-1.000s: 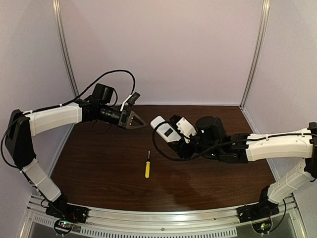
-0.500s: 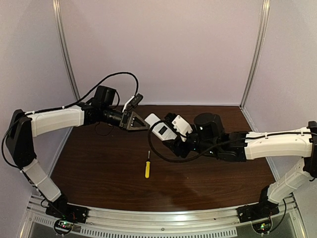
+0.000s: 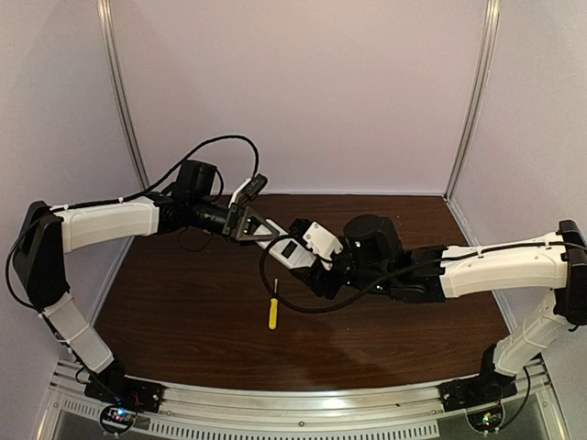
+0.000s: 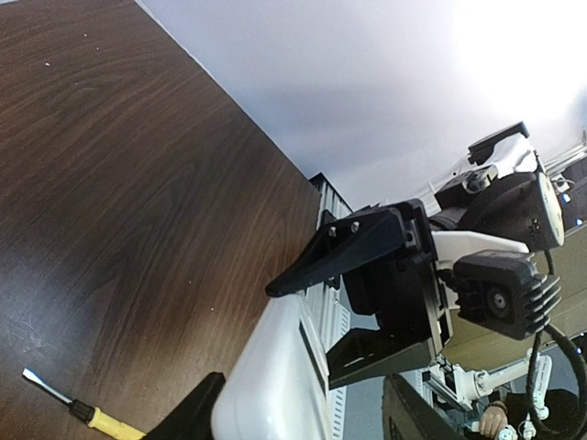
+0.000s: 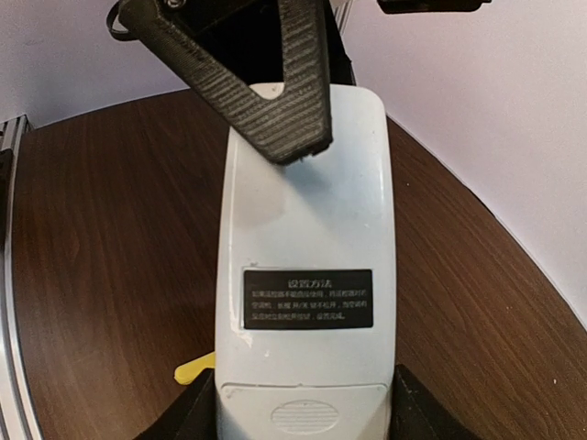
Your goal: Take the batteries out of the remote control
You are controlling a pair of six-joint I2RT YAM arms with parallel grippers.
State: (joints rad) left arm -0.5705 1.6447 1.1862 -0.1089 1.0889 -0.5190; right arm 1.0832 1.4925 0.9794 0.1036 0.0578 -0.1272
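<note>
Right gripper clamps the remote control by its near end, label upward, held above the counter. Left gripper straddles the far end, jaws apart, one finger overlapping that edge. Below both lies a screwdriver, well inside the counter's edges.

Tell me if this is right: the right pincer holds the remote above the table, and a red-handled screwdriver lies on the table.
Not quite: the screwdriver has a yellow handle, not red, as the top view shows. Otherwise yes: the right pincer holds the remote above the table, and the screwdriver lies on it.
</note>
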